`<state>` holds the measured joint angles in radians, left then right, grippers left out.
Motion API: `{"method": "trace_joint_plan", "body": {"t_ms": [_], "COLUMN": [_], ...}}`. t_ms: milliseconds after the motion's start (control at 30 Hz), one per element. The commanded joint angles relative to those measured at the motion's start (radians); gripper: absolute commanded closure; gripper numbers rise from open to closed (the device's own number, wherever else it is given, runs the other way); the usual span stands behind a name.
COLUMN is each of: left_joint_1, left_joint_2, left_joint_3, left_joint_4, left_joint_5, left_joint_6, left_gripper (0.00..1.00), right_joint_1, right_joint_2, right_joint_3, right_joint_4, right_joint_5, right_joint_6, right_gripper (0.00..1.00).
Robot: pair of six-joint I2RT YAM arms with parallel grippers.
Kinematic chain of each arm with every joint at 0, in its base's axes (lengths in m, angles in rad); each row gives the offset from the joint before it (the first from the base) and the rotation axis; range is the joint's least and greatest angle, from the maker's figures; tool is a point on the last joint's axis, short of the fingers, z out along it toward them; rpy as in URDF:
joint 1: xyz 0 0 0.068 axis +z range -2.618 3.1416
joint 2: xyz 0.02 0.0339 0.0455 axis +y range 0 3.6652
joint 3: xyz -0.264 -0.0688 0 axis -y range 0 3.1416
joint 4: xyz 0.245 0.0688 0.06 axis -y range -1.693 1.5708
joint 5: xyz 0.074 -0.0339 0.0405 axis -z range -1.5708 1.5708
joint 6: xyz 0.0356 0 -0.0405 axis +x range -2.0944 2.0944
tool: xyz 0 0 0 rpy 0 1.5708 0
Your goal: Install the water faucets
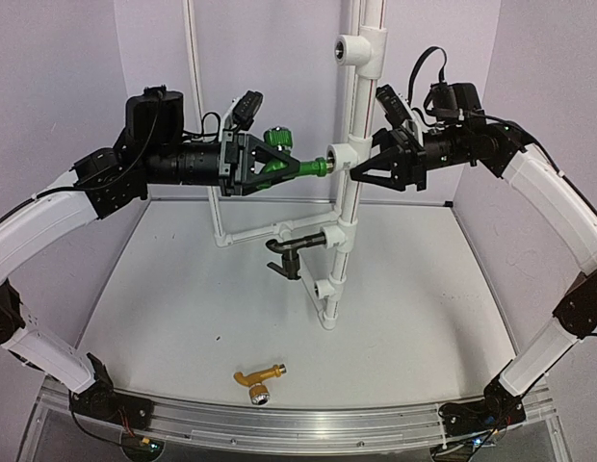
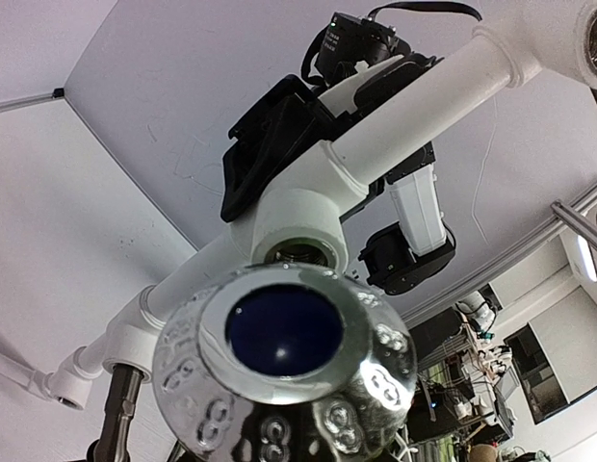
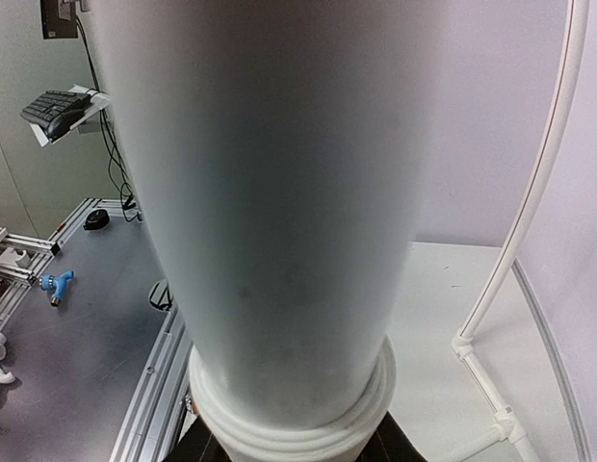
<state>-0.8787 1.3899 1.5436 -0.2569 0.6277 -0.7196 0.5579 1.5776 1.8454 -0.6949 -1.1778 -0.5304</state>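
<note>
left hand [image 1: 279, 166] pinched the green faucet [image 1: 297, 166], level, threaded end at a fitting [image 1: 337, 156] on the white pipe [image 1: 349, 207] | right hand [image 1: 361, 164] straddled that pipe, grip impossible to tell | black faucet [image 1: 297, 252] sat lower on the pipe | golden faucet [image 1: 258, 380] lay on the tabletop [image 1: 183, 308]

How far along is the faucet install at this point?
Done: black faucet looks seated in the lower tee. In hand: left gripper holds the green faucet with its threaded end at the middle tee; right gripper is at the pipe. Remaining: golden-orange faucet lies on the table; top tee is empty.
</note>
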Motion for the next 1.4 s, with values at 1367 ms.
{"method": "trace_joint_plan", "body": {"t_ms": [1367], "left_joint_1": [-0.003], "left_joint_2": [-0.097], "left_joint_3": [-0.093], "left_joint_4": [0.189], "left_joint_5": [-0.049], "left_joint_6": [-0.098], "left_gripper": [1.0], "right_joint_1": [0.056], "right_joint_2": [0.013], "right_joint_3": [0.017], "right_joint_4": [0.066], "right_joint_5": [-0.019], "right_joint_6": [0.021], "right_gripper": [1.0]}}
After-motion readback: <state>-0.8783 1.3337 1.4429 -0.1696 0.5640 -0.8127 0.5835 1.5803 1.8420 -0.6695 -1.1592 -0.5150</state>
